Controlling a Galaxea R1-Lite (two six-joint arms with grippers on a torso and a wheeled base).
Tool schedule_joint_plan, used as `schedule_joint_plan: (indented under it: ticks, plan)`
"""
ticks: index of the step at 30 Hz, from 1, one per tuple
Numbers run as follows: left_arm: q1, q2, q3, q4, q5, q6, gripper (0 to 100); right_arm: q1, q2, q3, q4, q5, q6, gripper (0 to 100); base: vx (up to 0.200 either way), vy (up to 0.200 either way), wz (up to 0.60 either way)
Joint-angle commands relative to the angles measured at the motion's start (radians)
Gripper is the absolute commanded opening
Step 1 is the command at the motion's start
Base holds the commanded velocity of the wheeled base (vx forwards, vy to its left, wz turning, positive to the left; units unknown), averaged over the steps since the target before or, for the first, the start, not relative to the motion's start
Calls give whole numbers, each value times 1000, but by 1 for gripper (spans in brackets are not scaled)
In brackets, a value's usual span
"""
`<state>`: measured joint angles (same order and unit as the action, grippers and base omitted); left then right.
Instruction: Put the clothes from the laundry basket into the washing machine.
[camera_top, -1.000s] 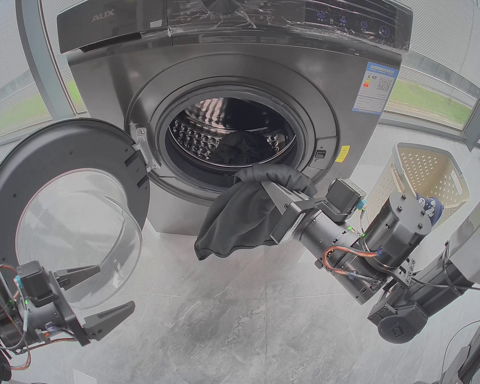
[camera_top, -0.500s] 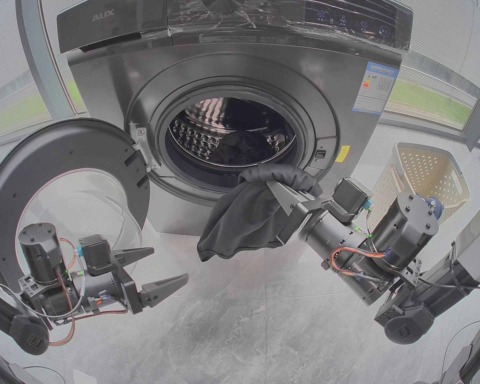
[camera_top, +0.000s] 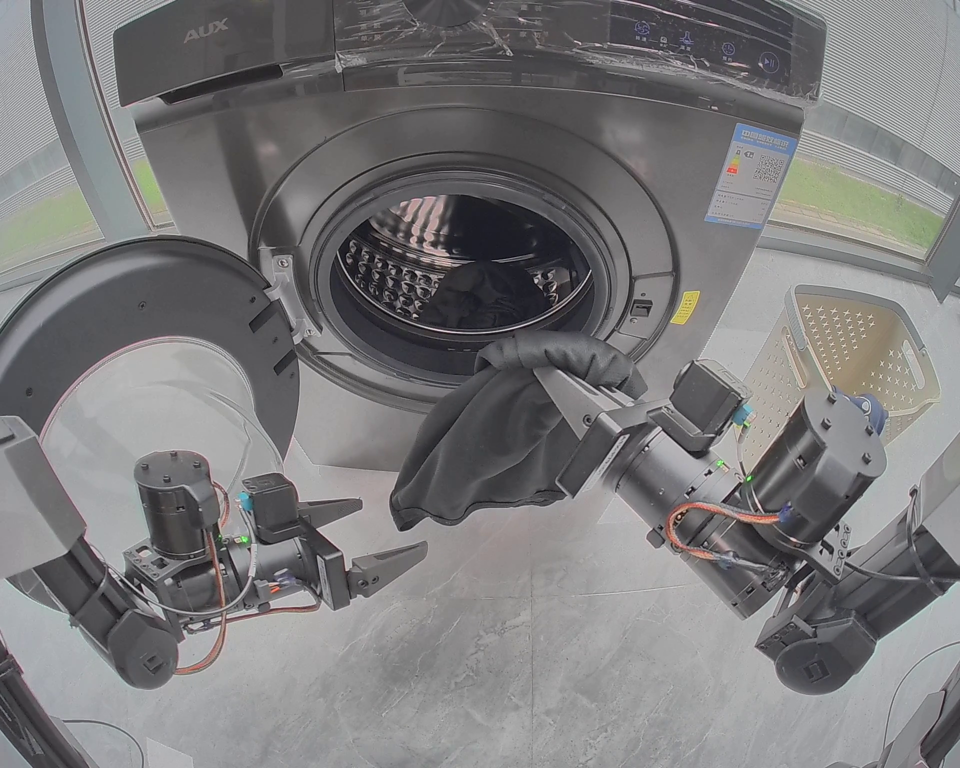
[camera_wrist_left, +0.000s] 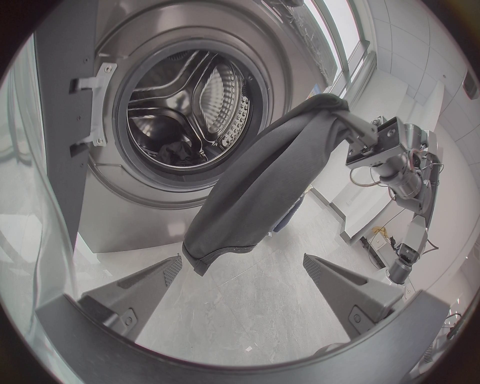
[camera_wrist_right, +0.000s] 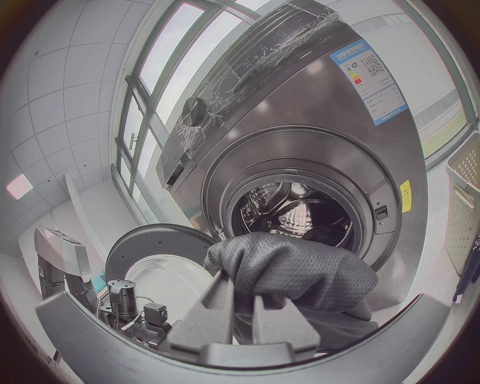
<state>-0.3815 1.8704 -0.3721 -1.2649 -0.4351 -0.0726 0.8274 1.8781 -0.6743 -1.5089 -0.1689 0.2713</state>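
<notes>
Garment (camera_top: 478, 440) hangs pinched in right claw (camera_top: 548, 378), draping below it.

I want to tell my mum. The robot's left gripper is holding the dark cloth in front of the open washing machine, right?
Not quite. The right gripper holds the dark cloth in front of the open washing machine; the left gripper is open and empty. The head view shows it.

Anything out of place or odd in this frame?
Nothing damaged or spilled. The dark garment, clamped in the right gripper, hangs outside the drum of the washing machine, drooping below the door opening. The left gripper is open near its hem.
</notes>
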Motion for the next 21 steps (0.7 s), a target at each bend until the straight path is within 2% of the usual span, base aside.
schedule_joint_plan:
  ticks: [1, 5, 10, 21]
  plan:
    - [3, 102, -45, -22, 1, 0, 100, 2, -2, 1, -1, 0, 0, 0, 0, 0, 0]
    - [7, 154, -100, -53, 1, -1, 100, 4, -2, 1, -1, 0, 0, 0, 0, 0, 0]
    - [9, 194, -163, -54, -24, -4, 100, 12, 0, 2, -2, 0, 2, 0, 0, 0, 0]
    - [6, 286, -260, -94, -31, -7, 100, 22, -4, 22, -4, -1, 2, 0, 0, 0, 0]
